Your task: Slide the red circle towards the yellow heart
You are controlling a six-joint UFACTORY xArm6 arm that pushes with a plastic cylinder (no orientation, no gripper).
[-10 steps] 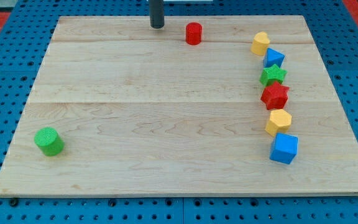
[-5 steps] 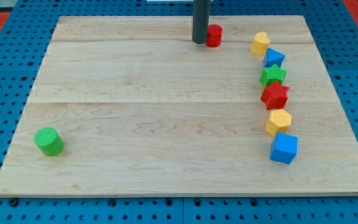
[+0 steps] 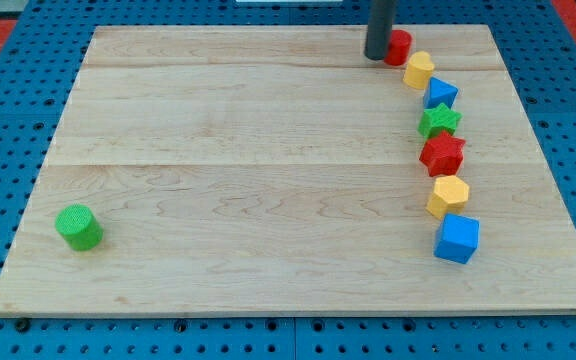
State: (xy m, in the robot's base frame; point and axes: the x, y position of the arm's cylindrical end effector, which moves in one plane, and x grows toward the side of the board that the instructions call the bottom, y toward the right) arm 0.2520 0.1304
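Note:
The red circle [image 3: 399,47] stands near the view's top right of the wooden board, just up and left of the yellow heart [image 3: 419,70], close to or touching it. My tip [image 3: 377,56] is pressed against the red circle's left side. The rod rises out of the view's top.
Below the yellow heart a column runs down the right side: a blue block [image 3: 440,94], a green star [image 3: 439,121], a red star [image 3: 442,154], a yellow hexagon [image 3: 448,195] and a blue cube [image 3: 457,238]. A green cylinder [image 3: 78,227] sits at the lower left. The board's top edge [image 3: 268,28] is close to my tip.
My tip moved right along the top of the board, met the red circle's left side and pushed it right, up to the yellow heart. The other blocks did not move.

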